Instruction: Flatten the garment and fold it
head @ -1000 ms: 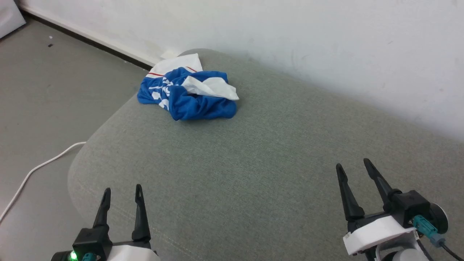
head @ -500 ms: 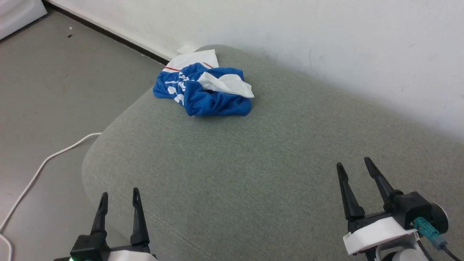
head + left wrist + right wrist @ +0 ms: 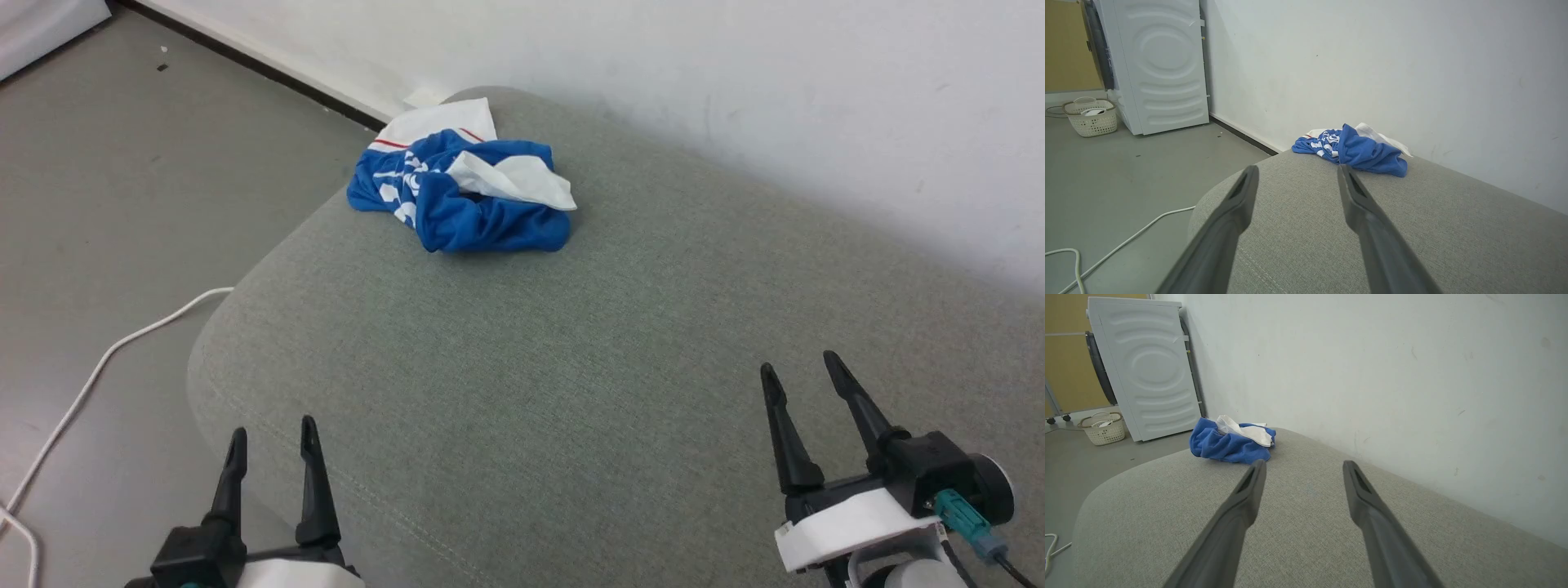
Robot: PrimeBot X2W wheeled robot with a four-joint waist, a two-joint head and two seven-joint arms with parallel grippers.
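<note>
The garment (image 3: 482, 216) lies crumpled in a blue and white heap at the far left corner of a grey-green cushioned surface (image 3: 571, 367), close to the wall. A white sleeve with a red stripe pokes out at its far side. The same heap shows as the garment (image 3: 1359, 153) in the left wrist view and the garment (image 3: 1224, 443) in the right wrist view. My left gripper (image 3: 273, 437) hovers open at the cushion's near left edge, far from the cloth. At the near right my right gripper (image 3: 798, 369) is open as well, holding nothing.
A white cable (image 3: 106, 359) snakes over the grey floor to the left of the cushion. A white washing machine (image 3: 1163, 65) and a woven basket (image 3: 1090, 116) stand farther left by the wall. The white wall (image 3: 735, 98) runs right behind the cushion.
The head camera has shifted, so the whole scene slid right and slightly up in view. Both grippers stay open and the garment lies as before.
</note>
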